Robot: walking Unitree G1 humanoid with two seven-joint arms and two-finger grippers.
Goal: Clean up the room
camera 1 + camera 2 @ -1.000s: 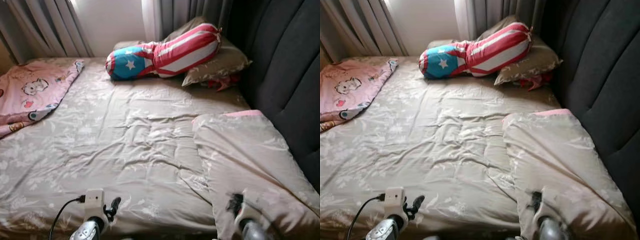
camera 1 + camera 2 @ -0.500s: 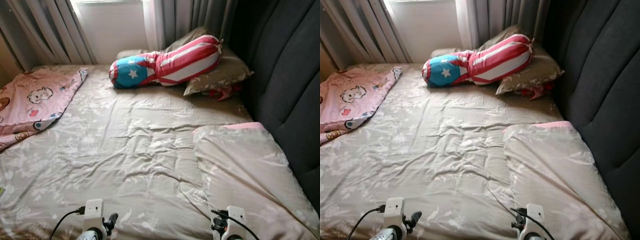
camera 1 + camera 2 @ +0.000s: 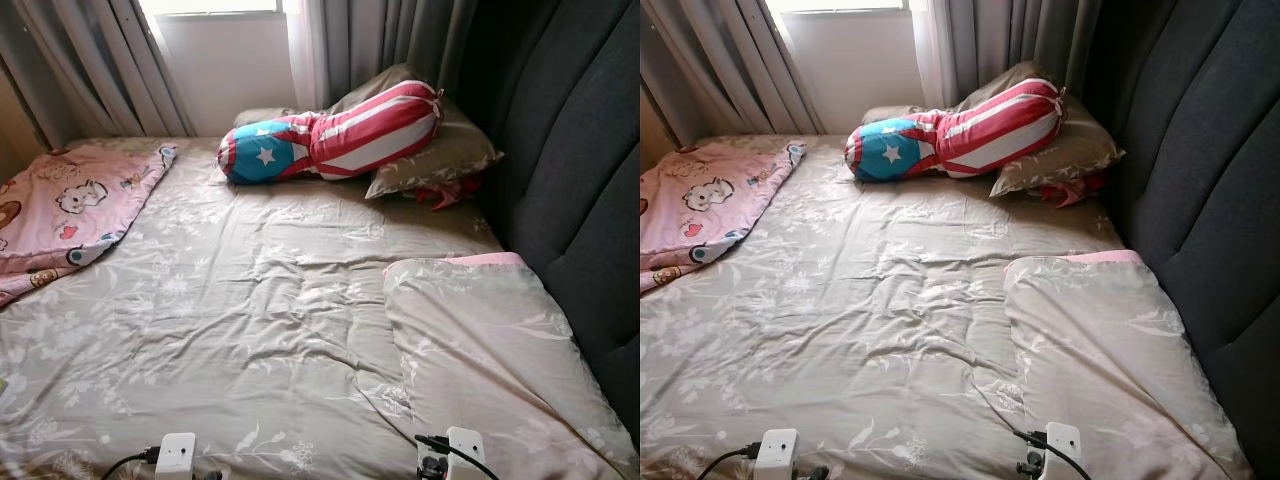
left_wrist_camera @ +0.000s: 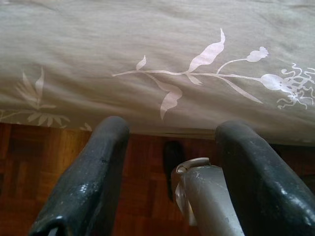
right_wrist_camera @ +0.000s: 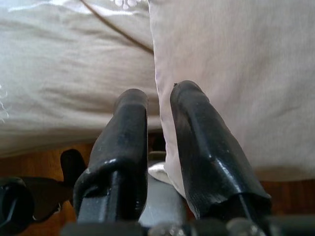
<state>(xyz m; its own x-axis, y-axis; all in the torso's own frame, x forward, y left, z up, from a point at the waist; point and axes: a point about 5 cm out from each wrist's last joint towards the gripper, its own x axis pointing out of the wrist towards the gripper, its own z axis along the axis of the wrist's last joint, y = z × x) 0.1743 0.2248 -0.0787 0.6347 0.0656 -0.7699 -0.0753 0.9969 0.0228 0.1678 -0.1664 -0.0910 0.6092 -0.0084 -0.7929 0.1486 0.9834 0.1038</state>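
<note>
A tan floral duvet point(image 3: 250, 300) covers the bed. On its right side, against the headboard, lies a tan pillow with a pink edge point(image 3: 480, 350), whose near corner hangs over the bed's front edge. My right gripper point(image 5: 158, 98) is at that corner, its fingers close together with the pillow's edge point(image 5: 211, 59) in the narrow gap. At the bed's front edge my left gripper point(image 4: 174, 127) stands open and holds nothing, with wooden floor point(image 4: 29, 162) below it. A red, white and blue bolster point(image 3: 330, 135) leans on another tan pillow point(image 3: 445, 150) at the far end.
A pink cartoon blanket point(image 3: 70, 200) lies bunched at the far left of the bed. A small red item point(image 3: 445, 192) sits under the far pillow. The dark padded headboard point(image 3: 570, 180) runs along the right, with grey curtains point(image 3: 90, 60) and a window behind.
Both arms have drawn back to the near bed edge and now sit lower in the head views. The right gripper came off the top of the pillow's near corner. The camera tilted up.
</note>
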